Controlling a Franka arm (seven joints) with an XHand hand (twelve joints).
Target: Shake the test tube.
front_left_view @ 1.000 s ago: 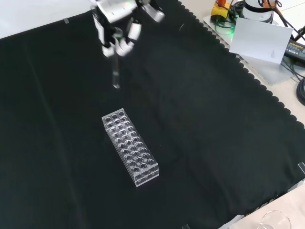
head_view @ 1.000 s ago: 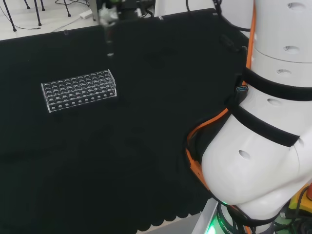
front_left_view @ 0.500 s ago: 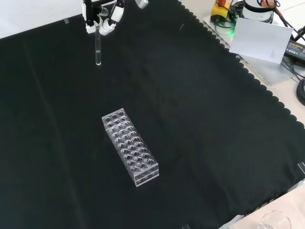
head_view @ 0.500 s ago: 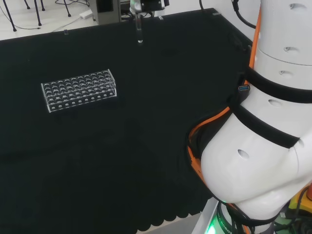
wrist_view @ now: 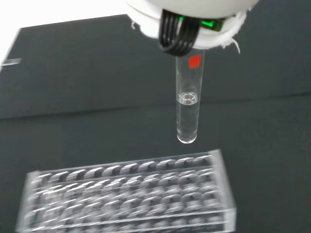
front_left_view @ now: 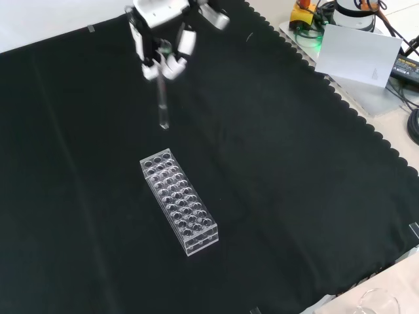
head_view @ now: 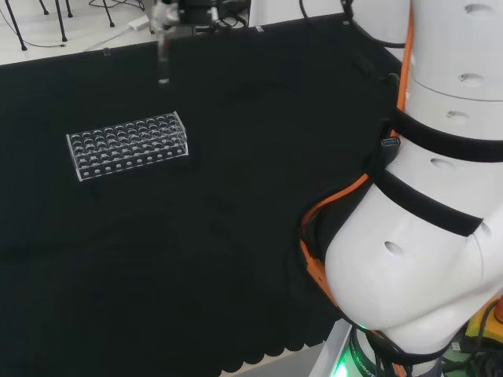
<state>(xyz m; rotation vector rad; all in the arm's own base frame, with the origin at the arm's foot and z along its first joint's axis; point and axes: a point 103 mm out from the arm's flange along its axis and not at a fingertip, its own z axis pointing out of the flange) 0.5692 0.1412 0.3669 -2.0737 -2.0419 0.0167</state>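
The test tube is gripped upright by the robot hand above the rack, mid-shake; a reverse swing is judged next.

So the bench is draped in a black cloth with a scalloped edge, you can see the little curves along the near side in the head view and down the right side in the front view. Past the cloth in the head view there's a pale floor with dark chair legs and some thin cables trailing around. In the front view, off the cloth's right edge, a white sheet or card stands propped up, with black cables beside it. Lighting's even, no harsh shadows.
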